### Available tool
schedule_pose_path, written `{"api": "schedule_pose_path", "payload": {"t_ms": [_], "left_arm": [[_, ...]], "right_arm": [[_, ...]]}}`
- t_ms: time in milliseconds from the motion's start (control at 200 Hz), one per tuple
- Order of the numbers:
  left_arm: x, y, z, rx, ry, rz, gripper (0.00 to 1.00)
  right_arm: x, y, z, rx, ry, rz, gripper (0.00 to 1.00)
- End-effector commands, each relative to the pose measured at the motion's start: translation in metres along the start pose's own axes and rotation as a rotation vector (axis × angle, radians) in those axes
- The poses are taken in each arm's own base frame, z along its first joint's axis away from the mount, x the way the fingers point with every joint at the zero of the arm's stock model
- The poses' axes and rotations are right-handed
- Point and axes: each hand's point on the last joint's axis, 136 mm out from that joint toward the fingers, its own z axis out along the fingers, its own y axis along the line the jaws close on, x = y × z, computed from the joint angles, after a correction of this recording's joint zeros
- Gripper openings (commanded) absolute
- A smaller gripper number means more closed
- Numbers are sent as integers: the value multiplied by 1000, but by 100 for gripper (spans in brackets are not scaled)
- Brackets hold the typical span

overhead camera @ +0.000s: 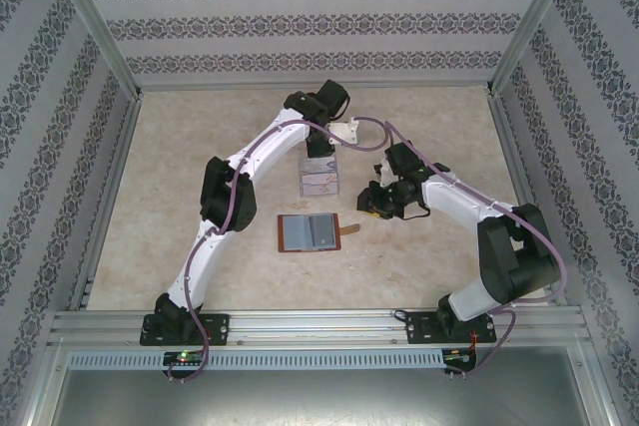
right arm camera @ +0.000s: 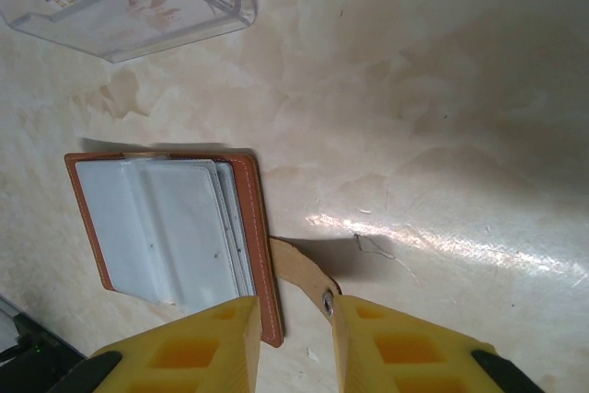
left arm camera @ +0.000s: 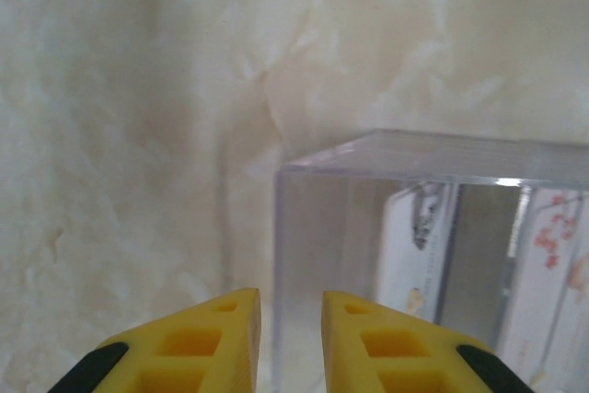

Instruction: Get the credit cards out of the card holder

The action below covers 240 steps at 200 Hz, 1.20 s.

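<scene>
In the top view, the left gripper (overhead camera: 320,150) is seen at about 12 o'clock from the table's middle, just over the far end of a clear plastic box (overhead camera: 319,179). In the left wrist view its yellow fingertips (left arm camera: 221,338) are held a little apart, and nothing is gripped between them. A corner of the box is found just ahead of them, toward 1 o'clock. Inside the box the credit cards (left arm camera: 419,246) are seen: whitish ones, one with a dark print and one with red blossoms.

At 6 o'clock from the box, near the table's middle, the card holder (overhead camera: 313,232) is laid open and flat. Its strap tab (overhead camera: 350,229) is pointed toward 3 o'clock. In the right wrist view grey-blue pockets (right arm camera: 175,227) with thin layered edges are shown inside the brown rim. Whether cards are in them cannot be told.

The right gripper (overhead camera: 373,203) is placed at 2 o'clock from the card holder. Its jaws are held apart. In the right wrist view the end of the strap tab, with a metal snap, is seen at the mouth of the gap. It does not look clamped.
</scene>
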Motion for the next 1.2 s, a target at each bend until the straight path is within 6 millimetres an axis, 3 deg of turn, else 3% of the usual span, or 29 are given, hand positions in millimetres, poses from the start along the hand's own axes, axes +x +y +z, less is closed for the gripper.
{"api": "schedule_pose_path", "payload": {"t_ms": [0,335,660,1019,1194], "left_arm": [[-6,20,-4,-91,-13,-44,24],[2,-6,21,16,15,-42,24],[3,-32,29,125,11,-64,24],[3,-39,26,161,4,-76,24],[2,-27,13,91,16,-85,23]], "right_arm": [[5,-2,-2,8,-5,-6,29],[5,-2,-1,7,-5,-5,29],[5,-1,0,5,-2,-4,29],[4,0,0,5,-4,-6,29],[3,1,0,4,-8,-8,29]]}}
